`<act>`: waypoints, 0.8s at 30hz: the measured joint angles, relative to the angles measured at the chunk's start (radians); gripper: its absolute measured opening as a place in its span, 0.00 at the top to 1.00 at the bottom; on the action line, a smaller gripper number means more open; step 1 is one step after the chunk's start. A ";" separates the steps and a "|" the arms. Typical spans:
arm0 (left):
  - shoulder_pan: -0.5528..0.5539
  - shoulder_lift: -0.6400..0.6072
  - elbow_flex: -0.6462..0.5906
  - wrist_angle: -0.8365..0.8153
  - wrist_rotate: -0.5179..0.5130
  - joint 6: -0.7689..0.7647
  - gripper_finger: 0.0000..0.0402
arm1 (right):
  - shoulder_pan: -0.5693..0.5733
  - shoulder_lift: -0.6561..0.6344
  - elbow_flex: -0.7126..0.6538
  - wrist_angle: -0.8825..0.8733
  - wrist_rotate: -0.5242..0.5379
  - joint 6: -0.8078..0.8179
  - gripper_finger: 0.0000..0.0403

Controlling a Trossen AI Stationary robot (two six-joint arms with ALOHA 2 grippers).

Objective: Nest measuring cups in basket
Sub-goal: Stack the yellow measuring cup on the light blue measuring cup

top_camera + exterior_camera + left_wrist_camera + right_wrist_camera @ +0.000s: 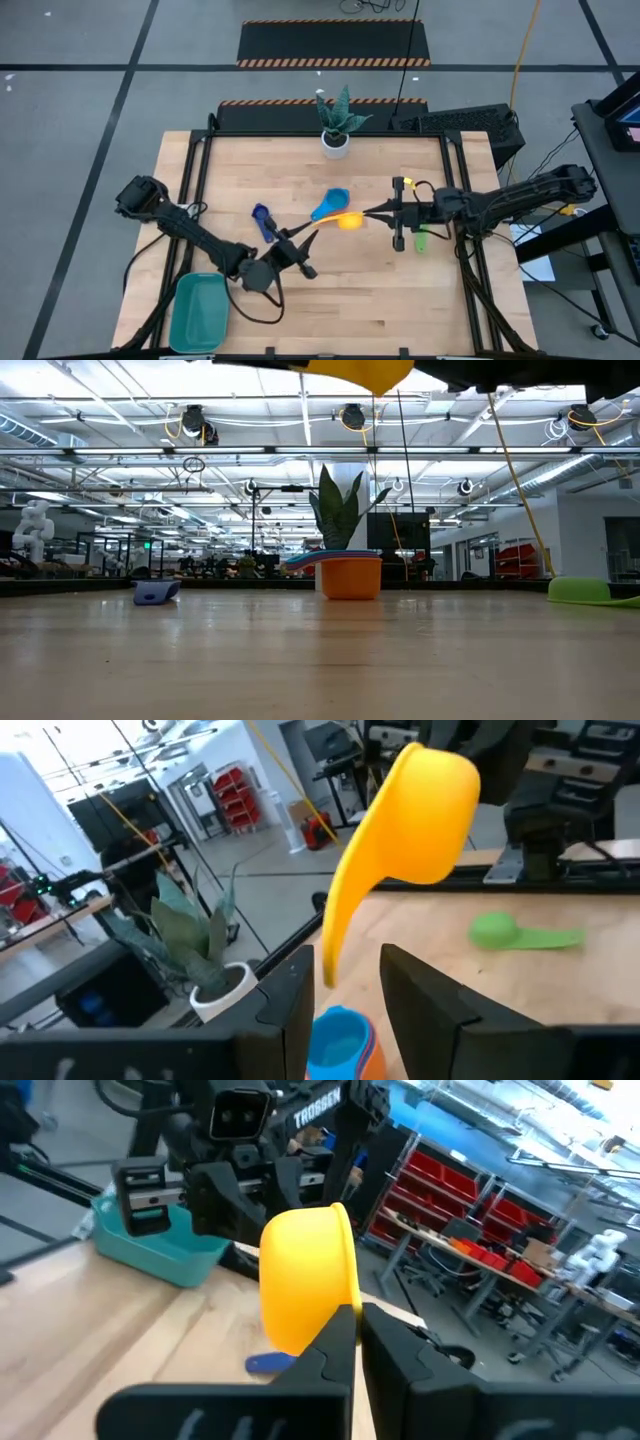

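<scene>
Right gripper was pinched tight on the rim of the yellow measuring cup, holding it in the air above the middle of the counter. In the right wrist view the cup's bowl sat just ahead of the closed fingers, tilted on its side.

Left gripper stood just short of the yellow cup, on the side away from the right arm, its fingers spread partway with nothing between them. The cup's handle hung down close in front of the gap. Whether handle and fingers touched, I could not tell.

Directly below the held cup, an orange cup stood upright on the counter with a light blue cup seated in it, the blue handle pointing toward the left arm. A navy cup lay on the counter just beside the left gripper. A green cup lay close under the right arm, behind its gripper.

The teal basket sat well back from both grippers, at the counter's near corner beside the left arm's base. A potted plant stood at the far edge.
</scene>
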 joint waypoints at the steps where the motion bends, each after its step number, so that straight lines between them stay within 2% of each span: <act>1: -0.002 0.000 0.000 0.018 0.000 0.018 0.70 | 0.000 -0.004 0.000 -0.001 -0.015 0.005 1.00; 4: -0.004 0.000 0.000 0.051 -0.001 0.042 0.70 | 0.000 -0.008 0.000 0.005 -0.058 0.023 1.00; 24: -0.009 0.000 0.000 0.131 0.004 0.125 0.70 | 0.000 -0.009 0.000 0.007 -0.059 0.042 1.00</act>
